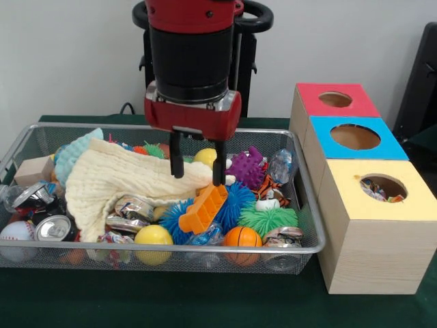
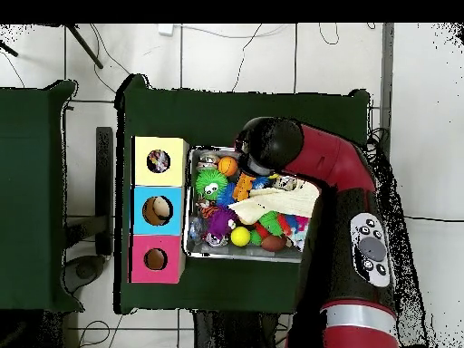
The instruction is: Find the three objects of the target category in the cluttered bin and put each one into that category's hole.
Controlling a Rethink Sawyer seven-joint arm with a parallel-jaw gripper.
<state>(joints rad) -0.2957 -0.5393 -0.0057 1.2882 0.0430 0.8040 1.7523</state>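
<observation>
Gripper (image 1: pixel 199 161) over bin (image 1: pixel 304 251) middle, fingers spread wide, empty, tips above cream cloth (image 1: pixel 116 179). Printed bundle inside yellow box hole (image 1: pixel 383 187).

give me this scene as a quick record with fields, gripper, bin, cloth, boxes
gripper: red and black gripper open, fingers pointing down above the bin's contents, straddling the cream cloth's edge
bin: silver wire mesh basket, full of mixed toys and cans
cloth: large cream cloth draped over the clutter
near gripper: orange toothed plastic block just below the fingertips
boxes: yellow-topped box's round hole shows patterned items inside
</observation>
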